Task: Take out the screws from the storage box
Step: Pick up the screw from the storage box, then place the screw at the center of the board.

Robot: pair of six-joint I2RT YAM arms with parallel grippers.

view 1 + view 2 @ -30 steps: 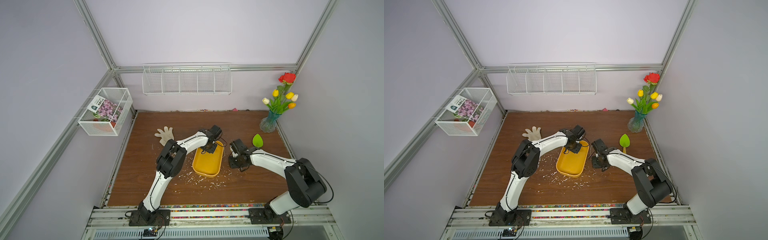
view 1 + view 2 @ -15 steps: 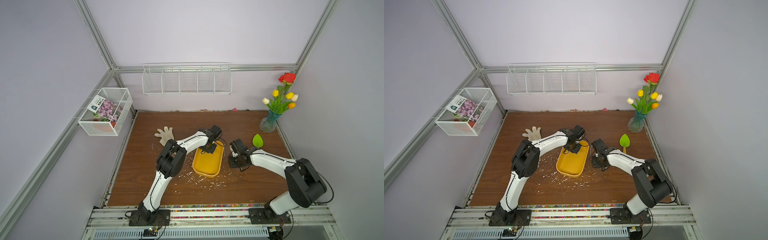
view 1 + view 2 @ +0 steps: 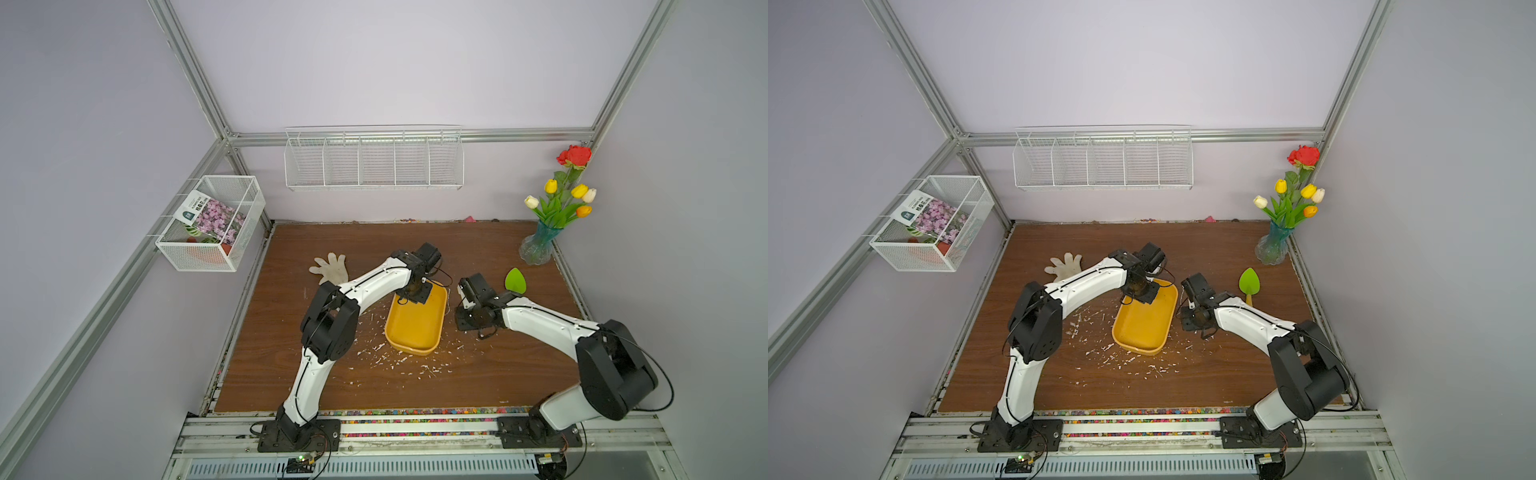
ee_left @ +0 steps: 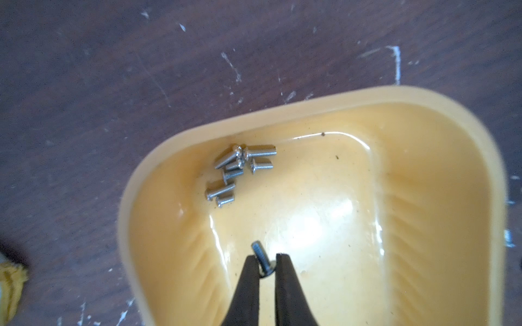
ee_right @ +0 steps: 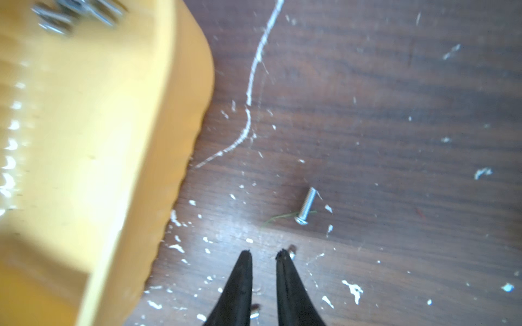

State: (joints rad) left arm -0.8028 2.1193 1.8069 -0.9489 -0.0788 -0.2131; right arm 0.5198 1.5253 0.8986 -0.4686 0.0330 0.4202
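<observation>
The left pincer (image 4: 265, 261) reaches into the far end of the shallow yellow plastic storage box (image 4: 423, 169). It is clenched on one small silvery metal screw (image 4: 258, 247), ready to lift it out. The other screws (image 4: 240, 169) lie heaped in a corner just beyond its tips. The right pincer (image 5: 264, 254), narrowly parted and empty, hangs over the brown wooden bench (image 5: 395, 113) right of the box, near a loose screw (image 5: 306, 207).

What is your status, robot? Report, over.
Left fingers shut on a screw in the box. Right fingers slightly apart, empty. More screws in box corner. Nothing blocking.

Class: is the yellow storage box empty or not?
Not empty: a cluster of screws lies inside the storage box, near one corner.
</observation>
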